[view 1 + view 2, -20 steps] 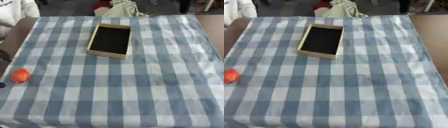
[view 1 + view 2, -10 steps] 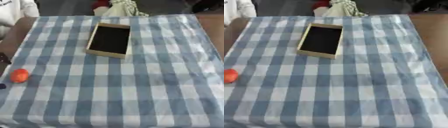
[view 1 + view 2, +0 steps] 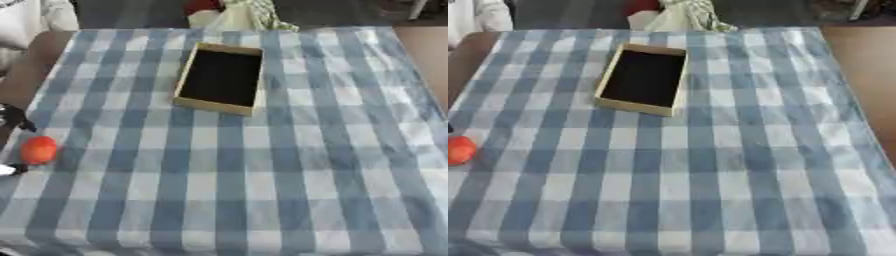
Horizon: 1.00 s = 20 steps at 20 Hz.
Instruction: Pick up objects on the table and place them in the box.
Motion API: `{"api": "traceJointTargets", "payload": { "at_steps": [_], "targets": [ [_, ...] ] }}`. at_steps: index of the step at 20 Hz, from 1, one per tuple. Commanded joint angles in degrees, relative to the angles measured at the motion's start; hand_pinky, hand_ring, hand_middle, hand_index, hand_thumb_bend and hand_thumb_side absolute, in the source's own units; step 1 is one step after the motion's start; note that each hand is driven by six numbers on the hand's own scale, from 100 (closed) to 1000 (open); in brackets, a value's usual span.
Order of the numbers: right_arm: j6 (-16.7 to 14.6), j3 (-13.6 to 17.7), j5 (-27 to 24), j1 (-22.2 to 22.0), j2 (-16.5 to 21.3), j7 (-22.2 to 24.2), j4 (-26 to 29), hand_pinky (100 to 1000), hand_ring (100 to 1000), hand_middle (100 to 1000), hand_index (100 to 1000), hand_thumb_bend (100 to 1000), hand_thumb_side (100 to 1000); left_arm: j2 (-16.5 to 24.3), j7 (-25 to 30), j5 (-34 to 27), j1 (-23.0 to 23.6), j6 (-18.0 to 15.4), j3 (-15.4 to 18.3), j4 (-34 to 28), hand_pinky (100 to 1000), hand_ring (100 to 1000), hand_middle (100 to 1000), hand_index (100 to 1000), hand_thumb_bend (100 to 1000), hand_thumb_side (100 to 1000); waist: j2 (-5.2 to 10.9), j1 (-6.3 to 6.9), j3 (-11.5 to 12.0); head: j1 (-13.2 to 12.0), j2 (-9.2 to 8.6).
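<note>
An orange-red ball [image 3: 38, 150] lies on the blue-and-white checked cloth near the table's left edge. My left hand [image 3: 12, 118] just enters at that edge. One dark fingertip shows above the ball and another tip [image 3: 8, 170] below it, both apart from the ball, so the hand is open around it. The rest of the hand is out of frame. A shallow tan box [image 3: 215, 105] with a black, empty inside sits far of centre, a little askew. My right hand shows in neither view.
A pale cloth bundle [image 3: 238, 14] and something red [image 3: 201, 5] lie beyond the far edge. White clothing [image 3: 26, 20] shows at the upper left. Bare brown tabletop [image 3: 868, 60] borders the cloth on the right.
A dark fingertip of my left hand has come into view above the ball at the left edge. The ball and the box have not moved.
</note>
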<state>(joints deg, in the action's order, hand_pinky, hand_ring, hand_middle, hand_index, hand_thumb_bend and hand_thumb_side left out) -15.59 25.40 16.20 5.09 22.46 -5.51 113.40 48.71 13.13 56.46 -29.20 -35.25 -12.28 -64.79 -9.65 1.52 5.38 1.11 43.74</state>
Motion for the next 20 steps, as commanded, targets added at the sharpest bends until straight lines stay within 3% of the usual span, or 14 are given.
{"api": "traceJointTargets", "payload": {
  "at_steps": [1, 10, 13, 16, 20],
  "targets": [
    [0.03, 0.45, -0.45, 0.61, 0.84, 0.26, 1.19, 753, 752, 704, 765, 100, 625, 0.90, -0.24, 1.28, -1.48, -0.74, 0.01, 0.30, 417, 654, 666, 802, 515, 508, 0.53, 0.03, -0.09, -0.20, 0.38],
    [0.08, 0.46, -0.69, 0.53, 0.52, 0.55, 1.19, 752, 752, 702, 764, 100, 625, -0.58, -2.43, 4.48, -3.01, -0.81, 0.01, 2.91, 403, 636, 638, 772, 494, 497, 0.22, -0.04, -0.32, -0.35, 0.38],
    [0.17, 0.39, -0.80, 0.56, 0.34, 0.69, 1.19, 751, 752, 701, 765, 100, 625, -1.32, -4.43, 3.81, -3.65, 0.44, 0.65, 3.24, 360, 598, 606, 745, 414, 443, 0.10, -0.08, -0.28, -0.44, 0.38],
    [0.27, 0.39, -0.90, 0.50, 0.26, 0.87, 1.19, 751, 752, 701, 765, 100, 624, -1.76, -4.63, 3.13, -3.77, 0.77, 0.33, 3.71, 243, 506, 510, 654, 355, 423, 0.01, -0.17, -0.31, -0.42, 0.38],
    [0.51, 0.41, -0.93, 0.48, 0.21, 0.93, 1.19, 751, 752, 700, 766, 100, 625, -2.01, -2.33, 2.68, -4.14, 0.47, -0.04, 4.12, 161, 439, 442, 579, 373, 450, -0.02, -0.19, -0.28, -0.60, 0.38]
  ]
}}
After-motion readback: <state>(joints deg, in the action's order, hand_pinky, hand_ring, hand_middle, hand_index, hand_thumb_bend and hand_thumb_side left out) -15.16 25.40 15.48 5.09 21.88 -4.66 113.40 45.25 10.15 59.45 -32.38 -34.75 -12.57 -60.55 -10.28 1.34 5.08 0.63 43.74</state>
